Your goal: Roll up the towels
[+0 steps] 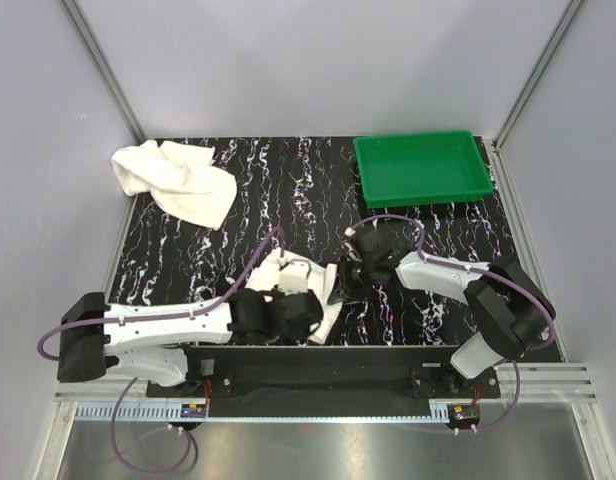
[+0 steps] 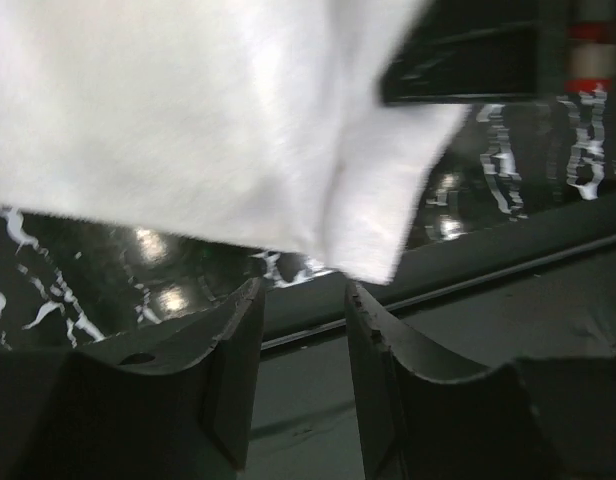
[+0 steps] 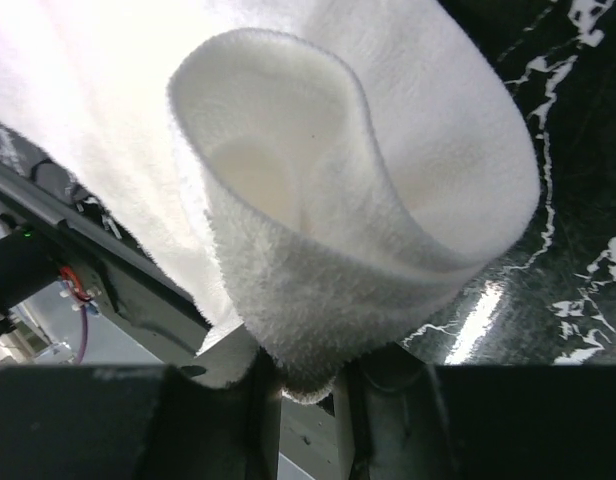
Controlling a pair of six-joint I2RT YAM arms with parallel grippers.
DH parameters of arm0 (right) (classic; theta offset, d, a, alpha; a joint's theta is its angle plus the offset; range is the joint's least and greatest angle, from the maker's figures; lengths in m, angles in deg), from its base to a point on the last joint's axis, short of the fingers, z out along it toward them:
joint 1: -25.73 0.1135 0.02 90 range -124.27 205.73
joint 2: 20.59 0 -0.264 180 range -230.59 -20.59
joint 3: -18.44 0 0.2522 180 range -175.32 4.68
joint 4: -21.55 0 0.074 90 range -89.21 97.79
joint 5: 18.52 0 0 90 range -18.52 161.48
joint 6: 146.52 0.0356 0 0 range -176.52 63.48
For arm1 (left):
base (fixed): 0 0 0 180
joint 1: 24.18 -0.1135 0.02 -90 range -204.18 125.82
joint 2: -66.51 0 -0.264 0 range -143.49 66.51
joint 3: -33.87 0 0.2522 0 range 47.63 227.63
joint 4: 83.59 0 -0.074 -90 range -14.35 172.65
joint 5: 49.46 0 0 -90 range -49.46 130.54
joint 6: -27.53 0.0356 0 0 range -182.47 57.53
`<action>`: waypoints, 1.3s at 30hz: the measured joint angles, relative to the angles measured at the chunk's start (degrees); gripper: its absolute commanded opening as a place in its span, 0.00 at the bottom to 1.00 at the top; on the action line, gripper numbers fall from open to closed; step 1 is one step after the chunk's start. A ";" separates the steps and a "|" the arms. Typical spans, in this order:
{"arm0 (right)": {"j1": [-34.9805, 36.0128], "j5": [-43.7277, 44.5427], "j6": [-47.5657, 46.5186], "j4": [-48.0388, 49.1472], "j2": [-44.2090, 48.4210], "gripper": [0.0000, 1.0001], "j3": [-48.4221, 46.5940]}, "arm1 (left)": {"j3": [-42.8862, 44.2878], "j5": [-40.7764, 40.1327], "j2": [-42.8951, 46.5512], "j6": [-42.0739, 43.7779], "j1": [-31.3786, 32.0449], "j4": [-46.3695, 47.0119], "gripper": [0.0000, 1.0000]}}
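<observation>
1. White panel walls [image 1: 308,60] close in a black, white-veined surface [image 1: 288,190], with the two arm bases at its near edge.
2. A green tray [image 1: 422,168] sits at the far right corner of the surface.
3. At the far left corner the larger towel [image 1: 176,180] lies in a crumpled heap, well apart from both arms.
4. Near the middle of the near edge, the smaller towel [image 1: 278,272] is bunched between the two end effectors.
5. In the right wrist view the right end effector [image 3: 306,385] has its fingers closed tight on the lower edge of the smaller towel [image 3: 388,180]. The cloth curls above them into an open loop, a looser fold showing inside it.
6. In the left wrist view the left end effector [image 2: 303,295] has a narrow gap between its fingers [image 2: 238,350] and nothing in it. A corner of the smaller towel [image 2: 188,110] hangs just beyond the fingertips.
7. From above, the left end effector [image 1: 310,308] lies at the towel's near side and the right end effector [image 1: 340,282] at its right side.
</observation>
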 measured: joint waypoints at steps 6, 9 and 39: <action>0.00 0.83 -1.03 -6.32 -3.80 0.30 -4.28 | 13.03 -10.49 -13.77 6.36 9.38 -1.55 0.46; 0.00 0.92 -1.27 -8.44 -5.31 0.31 -5.95 | 18.08 -13.22 -22.84 8.57 11.43 -2.64 0.49; 0.00 0.72 -2.34 -9.88 -6.67 0.31 -6.45 | 20.15 -12.02 -36.85 14.01 10.12 -4.87 0.15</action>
